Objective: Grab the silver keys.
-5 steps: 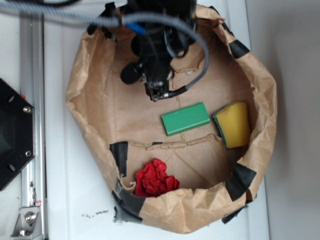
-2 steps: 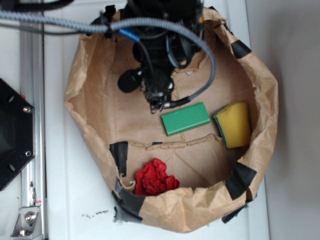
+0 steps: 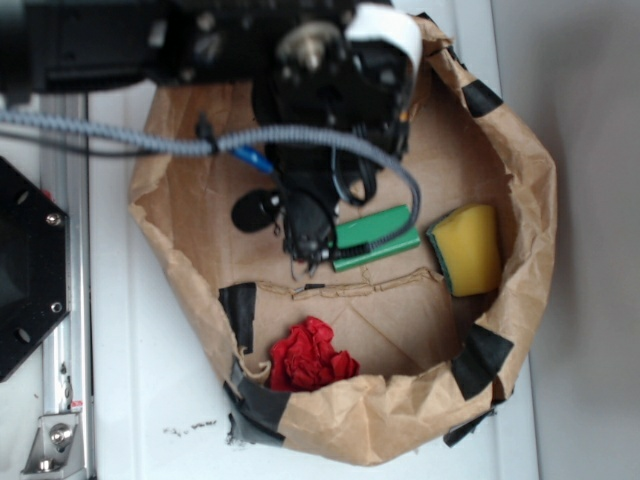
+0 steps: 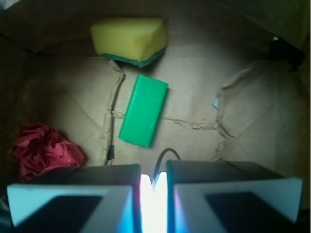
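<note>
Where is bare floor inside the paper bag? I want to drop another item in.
Bare floor lies right of the green block, toward the torn paper flap. The left is crowded: yellow sponge, red cloth. The gripper covers the near edge.

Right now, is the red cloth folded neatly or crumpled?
Crumpled: the red cloth is a bunched heap with irregular creases and no flat folded edges.

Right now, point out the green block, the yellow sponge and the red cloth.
green block (image 4: 144, 110): wrist view, middle of its top face.
yellow sponge (image 4: 128, 38): wrist view, middle of the yellow face.
red cloth (image 3: 311, 356): exterior view, centre of the crumpled bunch.
</note>
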`<state>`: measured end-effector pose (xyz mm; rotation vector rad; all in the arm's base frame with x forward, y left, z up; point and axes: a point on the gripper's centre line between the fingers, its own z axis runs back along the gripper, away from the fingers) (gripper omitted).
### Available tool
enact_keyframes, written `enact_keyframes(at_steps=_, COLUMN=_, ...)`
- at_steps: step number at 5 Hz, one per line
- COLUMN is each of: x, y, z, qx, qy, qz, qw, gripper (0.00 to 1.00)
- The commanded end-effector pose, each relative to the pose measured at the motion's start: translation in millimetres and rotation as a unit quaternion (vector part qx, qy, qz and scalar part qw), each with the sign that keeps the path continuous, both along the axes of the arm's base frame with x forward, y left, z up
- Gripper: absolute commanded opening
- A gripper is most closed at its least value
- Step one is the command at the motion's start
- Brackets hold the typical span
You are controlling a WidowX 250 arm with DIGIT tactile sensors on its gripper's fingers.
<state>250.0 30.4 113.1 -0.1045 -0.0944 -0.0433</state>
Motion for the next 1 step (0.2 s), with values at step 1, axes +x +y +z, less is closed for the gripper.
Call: enact_keyframes(at_steps=1, x=12.1, y=-8.7, z=11.8, qx=0.013, qy=-0.053, qz=-0.006, qw=0.998, gripper=0.0)
